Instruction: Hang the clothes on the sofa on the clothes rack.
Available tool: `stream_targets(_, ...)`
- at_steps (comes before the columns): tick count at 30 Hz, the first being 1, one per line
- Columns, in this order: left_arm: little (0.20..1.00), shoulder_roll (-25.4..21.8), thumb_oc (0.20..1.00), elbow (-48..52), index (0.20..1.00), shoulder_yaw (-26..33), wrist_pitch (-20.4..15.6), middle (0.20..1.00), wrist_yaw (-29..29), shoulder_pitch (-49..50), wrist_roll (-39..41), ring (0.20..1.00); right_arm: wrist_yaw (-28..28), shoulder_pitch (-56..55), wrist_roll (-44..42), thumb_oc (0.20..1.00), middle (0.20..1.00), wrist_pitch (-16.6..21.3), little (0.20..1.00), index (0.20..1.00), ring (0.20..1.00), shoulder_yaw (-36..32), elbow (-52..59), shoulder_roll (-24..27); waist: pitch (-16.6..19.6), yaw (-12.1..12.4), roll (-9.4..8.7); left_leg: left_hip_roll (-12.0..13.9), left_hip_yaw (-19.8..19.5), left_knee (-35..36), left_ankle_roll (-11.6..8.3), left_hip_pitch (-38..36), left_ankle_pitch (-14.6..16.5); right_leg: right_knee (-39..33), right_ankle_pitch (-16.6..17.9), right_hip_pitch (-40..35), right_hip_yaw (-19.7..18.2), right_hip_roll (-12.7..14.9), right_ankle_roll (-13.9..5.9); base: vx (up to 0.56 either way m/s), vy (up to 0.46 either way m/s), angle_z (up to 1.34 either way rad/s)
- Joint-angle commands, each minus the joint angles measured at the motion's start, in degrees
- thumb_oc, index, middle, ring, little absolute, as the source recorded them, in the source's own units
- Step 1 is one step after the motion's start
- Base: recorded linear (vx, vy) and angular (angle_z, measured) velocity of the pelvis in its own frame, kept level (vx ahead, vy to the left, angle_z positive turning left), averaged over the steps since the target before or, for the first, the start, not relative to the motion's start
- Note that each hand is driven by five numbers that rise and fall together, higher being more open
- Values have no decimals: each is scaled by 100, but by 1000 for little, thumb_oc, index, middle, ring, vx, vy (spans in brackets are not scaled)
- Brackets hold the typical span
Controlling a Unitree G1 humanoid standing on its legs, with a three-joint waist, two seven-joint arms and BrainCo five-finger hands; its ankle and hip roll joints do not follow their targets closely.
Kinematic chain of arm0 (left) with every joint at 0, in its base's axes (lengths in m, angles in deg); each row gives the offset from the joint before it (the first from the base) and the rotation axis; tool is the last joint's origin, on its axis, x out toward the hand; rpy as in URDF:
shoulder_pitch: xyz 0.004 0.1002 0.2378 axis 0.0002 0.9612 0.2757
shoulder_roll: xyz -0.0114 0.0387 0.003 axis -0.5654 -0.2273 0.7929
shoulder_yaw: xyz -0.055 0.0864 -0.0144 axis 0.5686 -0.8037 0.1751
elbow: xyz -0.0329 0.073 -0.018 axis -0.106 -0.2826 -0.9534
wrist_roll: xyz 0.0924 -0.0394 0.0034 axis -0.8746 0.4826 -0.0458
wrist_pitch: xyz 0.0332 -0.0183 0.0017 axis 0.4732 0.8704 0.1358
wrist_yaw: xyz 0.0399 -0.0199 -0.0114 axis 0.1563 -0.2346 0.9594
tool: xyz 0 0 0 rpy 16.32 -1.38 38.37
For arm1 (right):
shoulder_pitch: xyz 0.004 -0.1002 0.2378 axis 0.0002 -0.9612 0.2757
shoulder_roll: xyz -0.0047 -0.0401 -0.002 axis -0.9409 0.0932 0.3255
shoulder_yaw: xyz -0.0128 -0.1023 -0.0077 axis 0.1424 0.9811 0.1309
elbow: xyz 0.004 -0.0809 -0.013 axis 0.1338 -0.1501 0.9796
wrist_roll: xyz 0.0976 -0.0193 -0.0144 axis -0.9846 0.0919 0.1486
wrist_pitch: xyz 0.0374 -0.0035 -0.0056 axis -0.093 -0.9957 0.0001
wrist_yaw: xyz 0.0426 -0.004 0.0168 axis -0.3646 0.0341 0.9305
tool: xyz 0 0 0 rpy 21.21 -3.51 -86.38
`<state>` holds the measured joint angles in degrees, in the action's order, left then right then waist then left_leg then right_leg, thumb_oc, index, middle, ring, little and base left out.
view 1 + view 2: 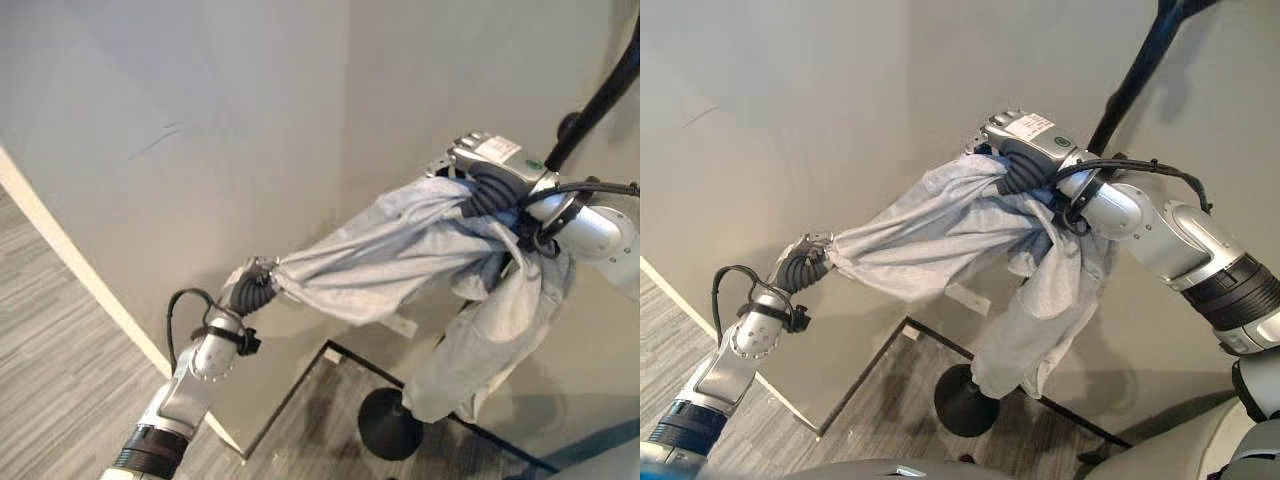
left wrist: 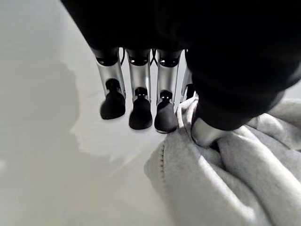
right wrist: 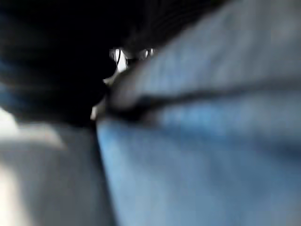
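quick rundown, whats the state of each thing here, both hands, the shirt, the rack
left hand: thumb pinching one end of the shirt, fingers straight
right hand: raised by the rack pole, shirt hanging under it, fingers hidden
grey shirt: off the sofa, stretched between both hands, one part hanging down, not yet on the rack
clothes rack: upright on its round black base, nothing hung on the part in view
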<state>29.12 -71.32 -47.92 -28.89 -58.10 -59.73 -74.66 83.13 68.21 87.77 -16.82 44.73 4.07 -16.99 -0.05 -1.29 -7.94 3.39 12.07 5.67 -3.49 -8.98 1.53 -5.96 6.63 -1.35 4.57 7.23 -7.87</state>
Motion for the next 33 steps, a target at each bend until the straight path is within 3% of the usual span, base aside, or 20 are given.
stream_targets(1, 1000, -256, 1000, -200, 1000, -70, -91, 1000, -187, -579, 463, 1000, -36, 460, -354, 1000, 1000, 30, 1000, 1000, 1000, -76, -229, 147, 115, 86, 15, 206, -258, -67, -49, -60, 333, 153, -213, -16, 393, 503, -458, 0, 0, 0)
stream_targets(12, 1000, -228, 1000, -124, 1000, -57, -101, 1000, -269, -552, 604, 1000, -56, 29, -594, 1000, 1000, 48, 1000, 1000, 1000, -636, -164, 122, 103, 70, 57, 201, -271, -67, -45, -72, 354, 152, -219, -24, 400, 523, -460, -2, 2, 0)
stream_targets(18, 1000, -209, 1000, 11, 1000, 103, -151, 1000, -388, -404, 647, 1000, -66, -868, -1401, 1000, 1000, 239, 1000, 1000, 1000, -1984, 311, 427, 151, -72, 140, 199, -236, -67, -48, -88, 382, 138, -225, -35, 369, 519, -465, 0, 0, 0)
stream_targets(19, 1000, -109, 1000, 29, 1000, 210, -162, 1000, -416, -321, 665, 1000, -167, -1536, -1629, 1000, 1000, 362, 1000, 1000, 1000, -2889, 459, 132, 170, -142, 202, 201, -227, -67, -39, -104, 403, 131, -236, -37, 354, 515, -466, 0, 0, 0)
stream_targets(20, 1000, -124, 1000, 33, 1000, 191, -162, 1000, -418, -325, 665, 1000, -159, -1619, -1630, 1000, 1000, 356, 1000, 1000, 1000, -2967, 495, 124, 173, -128, 185, 203, -230, -67, -39, -104, 404, 130, -237, -39, 357, 514, -465, 0, 0, 0)
stream_targets(23, 1000, 55, 1000, -37, 1000, 413, -170, 1000, -452, -197, 734, 1000, -179, -2789, -2200, 1000, 1000, 501, 1000, 1000, 1000, -4413, 614, -705, 188, -236, 290, 202, -204, -67, -11, -113, 444, 120, -258, -19, 334, 509, -458, 11, -1, -2)
stream_targets(24, 1000, 39, 1000, -35, 1000, 391, -171, 1000, -456, -200, 735, 1000, -162, -2864, -2212, 1000, 1000, 496, 1000, 1000, 1000, -4481, 651, -722, 193, -220, 274, 204, -207, -67, -12, -114, 446, 120, -259, -22, 338, 507, -458, 22, 0, -7)
stream_targets(27, 1000, 220, 1000, -153, 1000, 768, -138, 1000, -532, 71, 960, 1000, 35, -4059, -3002, 1000, 1000, 512, 1000, 1000, 1000, -5456, 510, -1810, 162, -309, 367, 200, -174, -67, 13, -129, 480, 123, -280, -6, 307, 496, -441, 6, 3, -5)
stream_targets(29, 1000, 315, 1000, -175, 1000, 942, -92, 1000, -670, 301, 1186, 1000, 325, -4593, -3362, 1000, 1000, 410, 1000, 1000, 1000, -5642, 522, -2258, 164, -318, 374, 199, -159, -67, 20, -128, 485, 125, -286, 5, 303, 484, -432, 0, 0, 0)
stream_targets(32, 1000, 409, 1000, -291, 1000, 1070, -42, 1000, -797, 480, 1385, 1000, 627, -4936, -3652, 1000, 1000, 306, 1000, 1000, 1000, -5662, 434, -2544, 156, -338, 381, 200, -149, -67, 23, -124, 482, 131, -289, 17, 300, 481, -428, -8, -13, -6)
stream_targets(33, 1000, 538, 1000, -338, 1000, 1257, 14, 1000, -986, 712, 1552, 1000, 951, -5289, -3694, 1000, 1000, 103, 1000, 1000, 1000, -5700, 383, -2746, 145, -355, 396, 203, -138, -67, 26, -122, 478, 136, -295, 30, 296, 477, -423, -25, -30, -9)
